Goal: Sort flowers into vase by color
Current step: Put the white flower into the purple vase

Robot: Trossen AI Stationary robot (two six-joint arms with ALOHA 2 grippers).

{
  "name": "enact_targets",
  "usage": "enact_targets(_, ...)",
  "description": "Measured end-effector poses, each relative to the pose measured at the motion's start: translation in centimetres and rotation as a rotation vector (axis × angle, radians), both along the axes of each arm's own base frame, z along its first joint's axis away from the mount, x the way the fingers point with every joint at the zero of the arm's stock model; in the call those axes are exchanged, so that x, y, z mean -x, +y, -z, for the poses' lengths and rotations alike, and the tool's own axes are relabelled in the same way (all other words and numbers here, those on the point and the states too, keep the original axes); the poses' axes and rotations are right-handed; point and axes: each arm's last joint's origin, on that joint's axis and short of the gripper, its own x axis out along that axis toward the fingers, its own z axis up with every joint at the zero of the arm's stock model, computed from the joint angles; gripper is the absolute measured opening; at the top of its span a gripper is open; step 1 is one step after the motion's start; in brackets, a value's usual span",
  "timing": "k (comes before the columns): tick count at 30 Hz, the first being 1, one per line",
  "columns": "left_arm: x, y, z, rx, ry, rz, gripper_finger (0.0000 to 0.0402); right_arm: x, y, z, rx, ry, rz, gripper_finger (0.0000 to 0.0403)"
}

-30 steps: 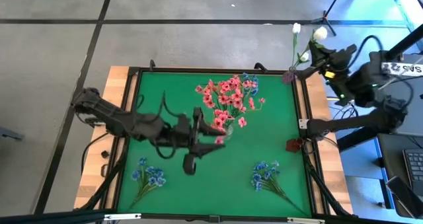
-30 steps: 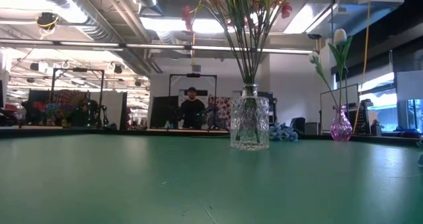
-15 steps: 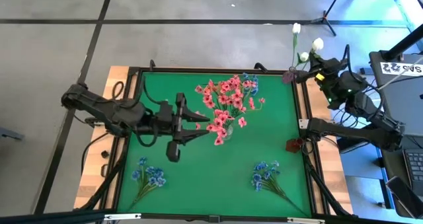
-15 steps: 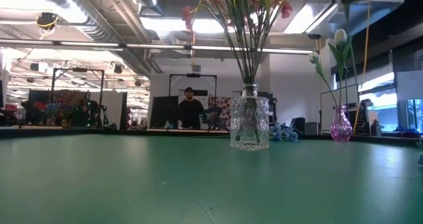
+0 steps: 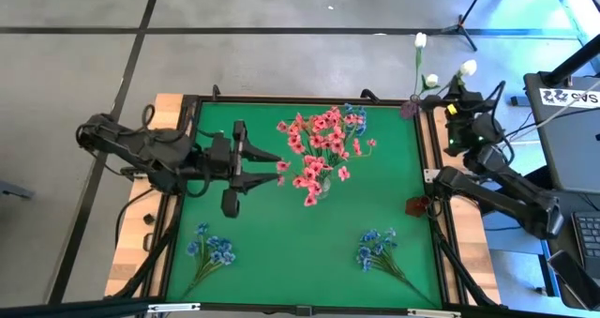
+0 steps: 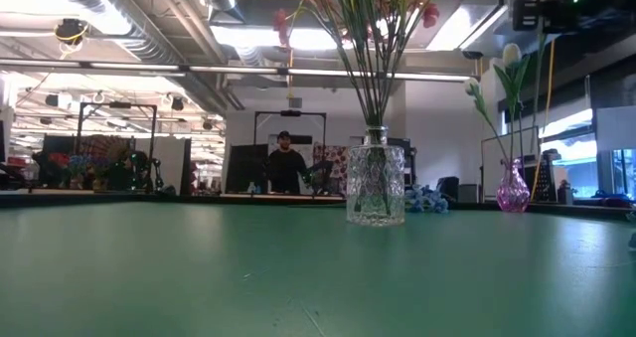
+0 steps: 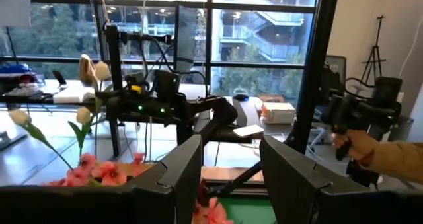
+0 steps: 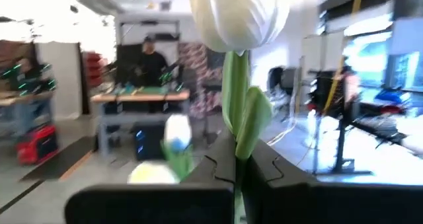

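the right gripper [image 8: 234,174] is clamped on a white flower [image 8: 236,16] just below its bud, a light, limp stem best pinched low.

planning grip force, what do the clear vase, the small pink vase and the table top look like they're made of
Clear vase: looks like cut or pressed glass, transparent with a faceted pattern that catches light; clear plastic is possible. Small pink vase: translucent pink glass or plastic, glossy. Table top: green matte covering, possibly felt or a mat, inside a dark frame.
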Motion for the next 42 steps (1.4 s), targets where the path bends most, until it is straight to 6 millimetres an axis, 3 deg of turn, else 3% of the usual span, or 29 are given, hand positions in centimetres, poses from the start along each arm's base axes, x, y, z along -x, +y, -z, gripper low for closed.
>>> enact_targets(5, 0.7, 0.1, 0.0, 0.011, 0.030, 0.006, 0.0150, 0.5, -1.2, -0.1, 0.087, -0.053, 0.056, 0.0001)
enact_targets(12, 0.7, 0.3, 0.2, 0.008, 0.047, -0.027, 0.0150, 0.2, -3.9, 1.0, 0.041, -0.104, 0.084, 0.0004)
enact_targets(25, 1.1, 1.4, -0.2, 0.007, 0.033, -0.074, 0.0150, 0.3, -4.0, 1.6, -0.008, -0.201, 0.109, 0.0004)
enact_targets(37, 1.1, 1.6, 0.0, 0.009, 0.047, -0.079, 0.0150, -0.5, -5.0, 4.2, -0.207, -0.197, 0.085, 0.0005)
enact_targets(42, 1.1, 1.6, 0.0, 0.012, 0.047, -0.078, 0.0150, -0.4, -4.9, 4.2, -0.214, -0.211, 0.082, 0.0011)
